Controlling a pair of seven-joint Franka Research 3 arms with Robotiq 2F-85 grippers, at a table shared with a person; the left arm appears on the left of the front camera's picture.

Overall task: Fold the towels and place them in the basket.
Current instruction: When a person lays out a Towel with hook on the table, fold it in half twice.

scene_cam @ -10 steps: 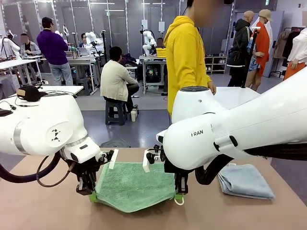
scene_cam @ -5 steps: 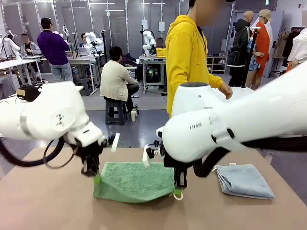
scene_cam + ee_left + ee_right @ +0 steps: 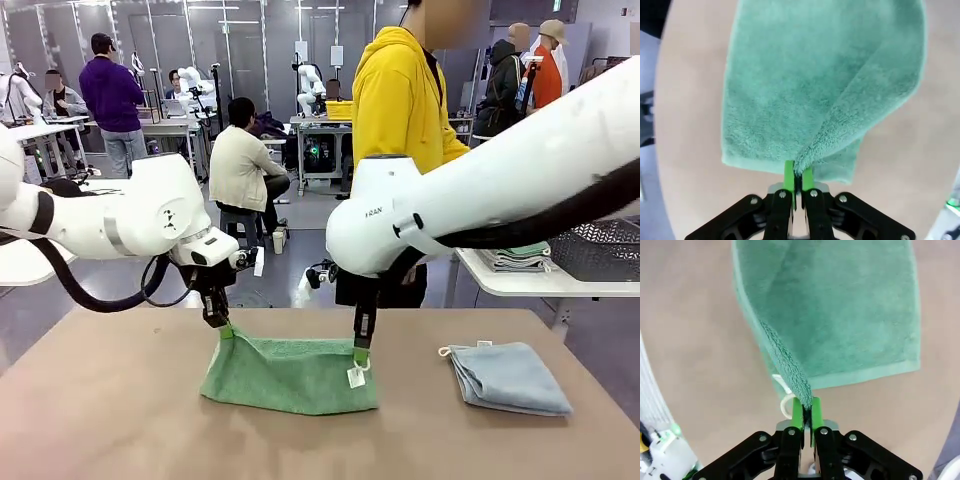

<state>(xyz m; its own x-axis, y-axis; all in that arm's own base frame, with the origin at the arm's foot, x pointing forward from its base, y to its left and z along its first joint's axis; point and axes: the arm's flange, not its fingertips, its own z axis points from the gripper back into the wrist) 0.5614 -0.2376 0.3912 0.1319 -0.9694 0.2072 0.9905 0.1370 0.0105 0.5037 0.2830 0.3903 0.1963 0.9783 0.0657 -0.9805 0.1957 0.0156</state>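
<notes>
The sea-green towel (image 3: 288,372) lies doubled over on the brown table, its far edge lifted. My left gripper (image 3: 224,330) is shut on the towel's left corner, and my right gripper (image 3: 360,354) is shut on the right corner, where the white label and loop hang. In the left wrist view the green pads (image 3: 789,174) pinch the towel (image 3: 805,85). In the right wrist view the pads (image 3: 798,415) clamp the towel's (image 3: 850,305) edge beside the white loop (image 3: 786,402). The pale grey-blue towel (image 3: 508,376) lies folded at the right. A dark grey basket (image 3: 600,250) sits on a far white table.
A person in a yellow hoodie (image 3: 405,110) stands at the far side of the table (image 3: 100,420). Folded cloths (image 3: 515,258) lie beside the basket on the white side table. Bare tabletop stretches at the front and left.
Both grippers carried the held towel edge away from me, from the near edge toward the far side, folding the sea-green towel over itself. The person stepped to the right.
</notes>
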